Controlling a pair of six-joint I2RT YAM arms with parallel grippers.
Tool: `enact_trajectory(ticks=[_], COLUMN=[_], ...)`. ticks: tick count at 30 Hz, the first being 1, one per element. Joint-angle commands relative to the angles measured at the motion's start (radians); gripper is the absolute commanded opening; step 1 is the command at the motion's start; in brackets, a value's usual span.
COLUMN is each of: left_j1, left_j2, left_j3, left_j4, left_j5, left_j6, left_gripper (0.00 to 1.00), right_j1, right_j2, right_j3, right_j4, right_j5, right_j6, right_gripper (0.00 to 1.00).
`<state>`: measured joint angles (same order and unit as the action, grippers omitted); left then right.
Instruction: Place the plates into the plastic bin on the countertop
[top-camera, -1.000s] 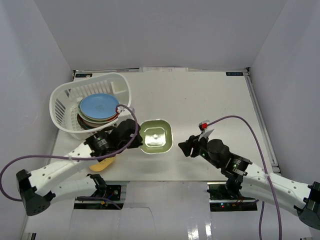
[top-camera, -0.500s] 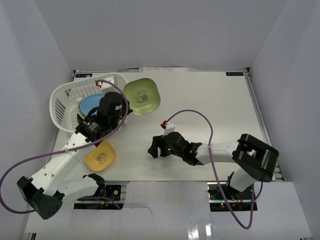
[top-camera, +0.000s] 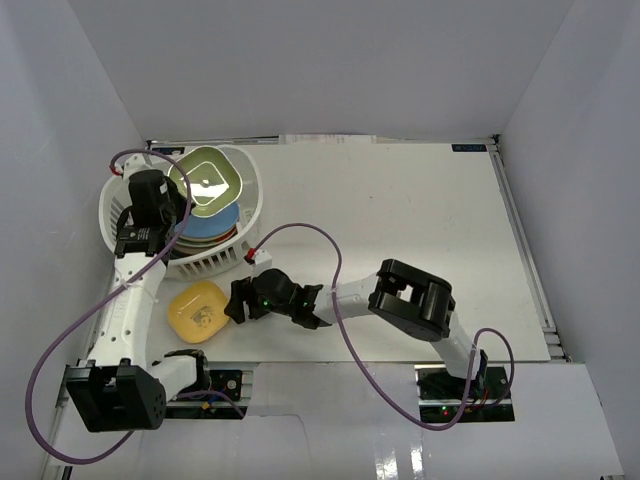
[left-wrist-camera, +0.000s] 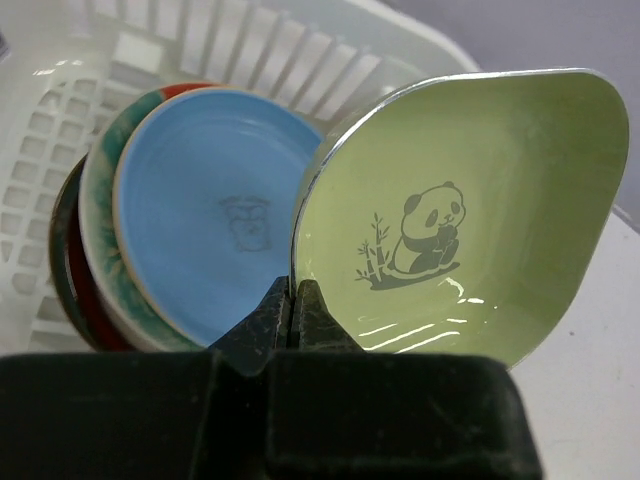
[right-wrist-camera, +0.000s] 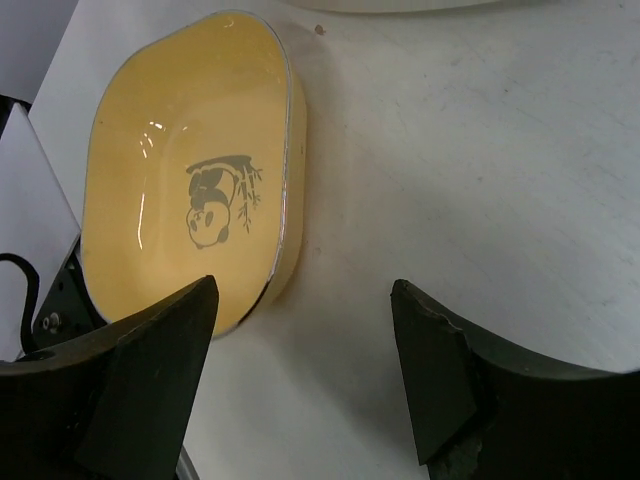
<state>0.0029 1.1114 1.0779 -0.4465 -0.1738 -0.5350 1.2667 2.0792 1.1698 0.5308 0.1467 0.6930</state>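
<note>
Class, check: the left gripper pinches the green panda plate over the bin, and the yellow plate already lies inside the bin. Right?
No: the yellow plate lies on the countertop, outside the bin, as the top view shows. The rest stands.

White arms (top-camera: 135, 300), purple cables (top-camera: 300, 226); blk left pincer (left-wrist-camera: 295, 310), blk right pincer (right-wrist-camera: 302, 295).

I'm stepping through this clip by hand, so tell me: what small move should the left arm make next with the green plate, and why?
Probably lower it a little and open. The left gripper is shut on the rim of the green plate, holding it over the light blue plate that tops the stack inside the plastic bin.
</note>
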Motion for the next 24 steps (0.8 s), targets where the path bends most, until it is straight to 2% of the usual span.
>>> enact_trajectory(ticks=[1, 3, 4, 6, 7, 9, 10, 11, 15, 19, 24], left_j1=[0.054, 0.068, 0.072, 0.075, 0.077, 0.085, 0.086, 0.086, 0.091, 0.094, 0.094], left_j2=[-0.036, -0.032, -0.032, -0.022, -0.016, 0.013, 0.025, 0.039, 0.113, 0.177, 0.248], left_j3=[-0.068, -0.084, -0.096, -0.105, -0.108, -0.099, -0.093, -0.076, -0.039, -0.019, 0.016], left_j4=[-0.001, -0.008, -0.006, -0.006, -0.003, -0.004, -0.004, -0.004, -0.012, -0.012, -0.026], left_j5=[0.059, 0.047, 0.027, 0.004, -0.025, -0.041, -0.047, -0.067, -0.087, -0.116, -0.105], left_j6=[0.009, 0.015, 0.018, 0.024, 0.029, 0.041, 0.046, 0.05, 0.066, 0.079, 0.082], left_gripper=[0.0, 0.0, 0.0, 0.0, 0.0, 0.0, 0.0, 0.0, 0.0, 0.0, 0.0], right_j1=[0.022, 0.025, 0.025, 0.022, 0.02, 0.02, 0.02, 0.022, 0.019, 0.014, -0.029], right_j2=[0.054, 0.068, 0.082, 0.097, 0.107, 0.105, 0.091, 0.079, -0.043, -0.266, -0.476], right_j3=[0.099, 0.111, 0.119, 0.16, 0.177, 0.194, 0.188, 0.177, 0.021, -0.174, -0.256], right_j4=[-0.064, -0.065, -0.063, -0.078, -0.09, -0.098, -0.097, -0.094, -0.028, -0.003, -0.063], right_j5=[0.03, 0.057, 0.066, 0.08, 0.08, 0.073, 0.067, 0.071, 0.094, 0.139, 0.126], right_j6=[-0.036, -0.041, -0.041, -0.058, -0.061, -0.067, -0.067, -0.069, -0.078, -0.153, -0.217], right_gripper=[0.75, 0.72, 0.65, 0.58, 0.43, 0.3, 0.17, 0.1, 0.08, 0.08, 0.08])
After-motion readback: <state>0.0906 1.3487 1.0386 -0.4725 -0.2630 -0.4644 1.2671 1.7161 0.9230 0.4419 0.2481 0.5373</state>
